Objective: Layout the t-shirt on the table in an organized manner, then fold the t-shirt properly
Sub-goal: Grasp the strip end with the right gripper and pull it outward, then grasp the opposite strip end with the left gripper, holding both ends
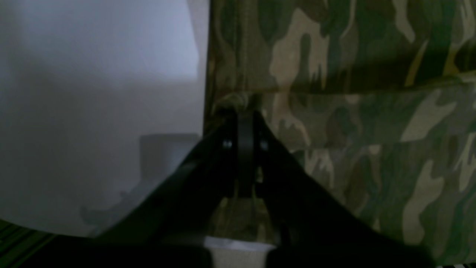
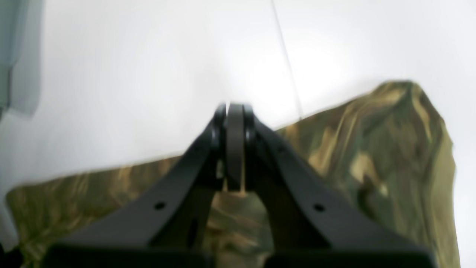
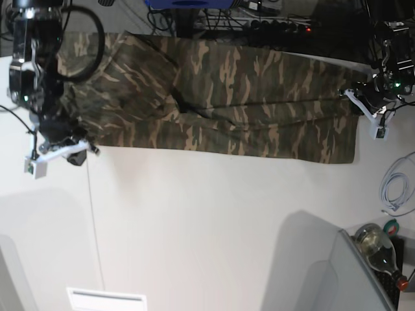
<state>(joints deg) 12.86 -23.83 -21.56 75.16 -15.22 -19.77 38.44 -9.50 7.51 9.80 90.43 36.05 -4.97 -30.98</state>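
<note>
The t-shirt (image 3: 220,103) lies stretched across the far part of the white surface (image 3: 207,227), folded along its length into a long camouflage band. The left gripper (image 1: 243,106) sits at one end of that band with its fingers (image 1: 227,139) closed together, and a bunched bit of hem shows right at their tips, so it appears to be pinching the cloth edge. The right gripper (image 2: 234,108) has its fingers (image 2: 214,136) pressed shut too; the cloth lies beneath and behind them, while bare surface lies ahead of the tips, so I cannot tell whether any fabric is actually caught.

The risk, as I judge it, is uneven tension. If only one end is truly held, a pull would drag the band askew and spoil the straight fold. A thin pinch on the hem could also slip out mid-move, dropping that corner in a heap.

The surface is smooth and pale, crossed by a thin dark seam (image 2: 286,56) running away from the right fingers. Beyond the far edge of the shirt hang dark cables (image 3: 259,23). A coiled white cable (image 3: 394,191) and a bottle (image 3: 376,243) sit at the side, well apart from the cloth.
</note>
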